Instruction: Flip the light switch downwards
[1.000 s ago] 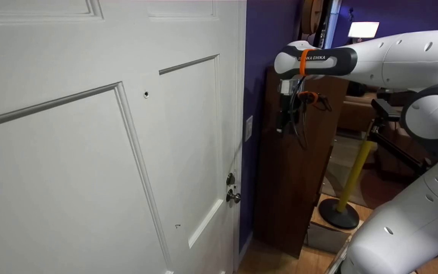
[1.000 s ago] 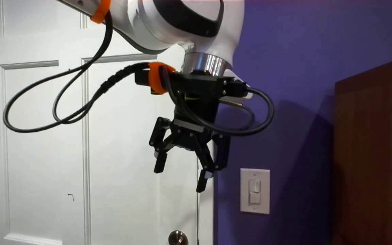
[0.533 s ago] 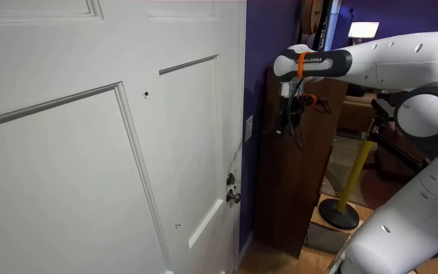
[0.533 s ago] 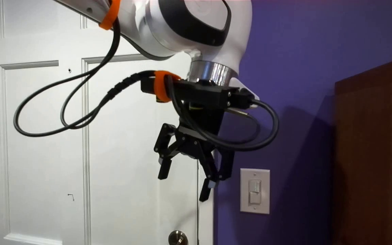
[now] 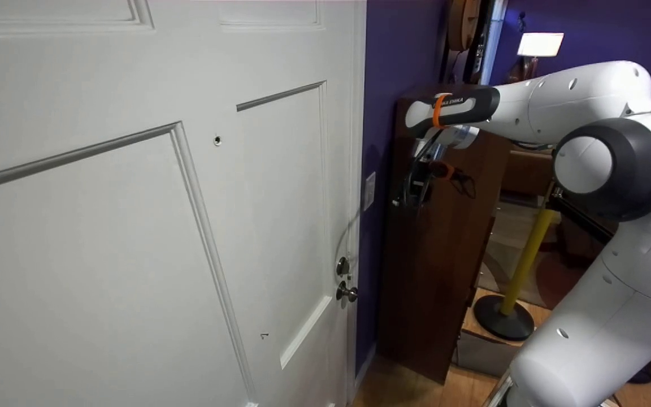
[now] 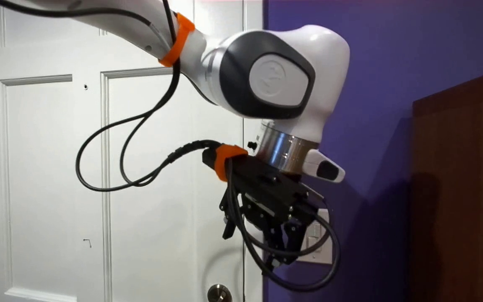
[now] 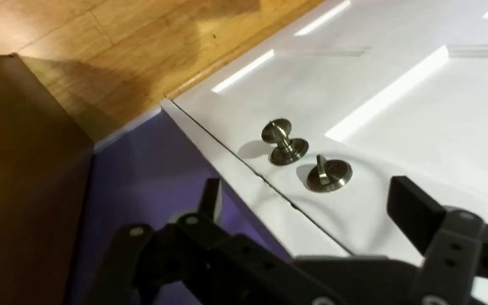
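Note:
The light switch (image 5: 369, 191) is a small pale plate on the purple wall, beside the white door's frame. In an exterior view the switch (image 6: 322, 255) is partly covered by my gripper and a hanging cable; its rocker shows between them. My gripper (image 6: 247, 253) is black, tilted, and pointing downward in front of the door frame, with its fingertips left of the plate in that view. In the wrist view the gripper (image 7: 311, 197) has its two fingers wide apart with nothing between them. The switch cannot be made out in the wrist view. I cannot tell whether gripper and plate touch.
The white door (image 6: 149, 167) carries a round knob (image 7: 284, 142) and a deadbolt (image 7: 329, 174). A brown wooden cabinet (image 6: 461, 188) stands right of the switch. A loose black cable (image 6: 336, 251) loops around the gripper. A yellow post (image 5: 529, 260) stands behind the arm.
My gripper has moved down and to the right in an exterior view, and tilted. It and its cable now overlap the switch plate, which stood uncovered before. The fingers stay apart.

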Action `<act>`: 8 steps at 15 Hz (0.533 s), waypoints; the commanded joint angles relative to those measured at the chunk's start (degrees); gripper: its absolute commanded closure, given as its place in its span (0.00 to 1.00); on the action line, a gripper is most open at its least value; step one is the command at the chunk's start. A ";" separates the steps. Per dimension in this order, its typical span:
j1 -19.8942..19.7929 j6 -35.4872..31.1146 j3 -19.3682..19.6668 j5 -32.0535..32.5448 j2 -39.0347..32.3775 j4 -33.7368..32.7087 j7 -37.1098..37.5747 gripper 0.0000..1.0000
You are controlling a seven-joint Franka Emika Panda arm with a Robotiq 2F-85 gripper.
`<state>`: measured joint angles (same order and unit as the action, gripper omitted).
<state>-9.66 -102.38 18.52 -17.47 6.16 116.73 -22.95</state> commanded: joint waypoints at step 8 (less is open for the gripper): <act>-4.55 -17.00 1.03 -20.04 -2.31 7.50 -1.73 0.00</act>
<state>-13.00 -116.91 19.28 -32.86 4.46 122.67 -23.52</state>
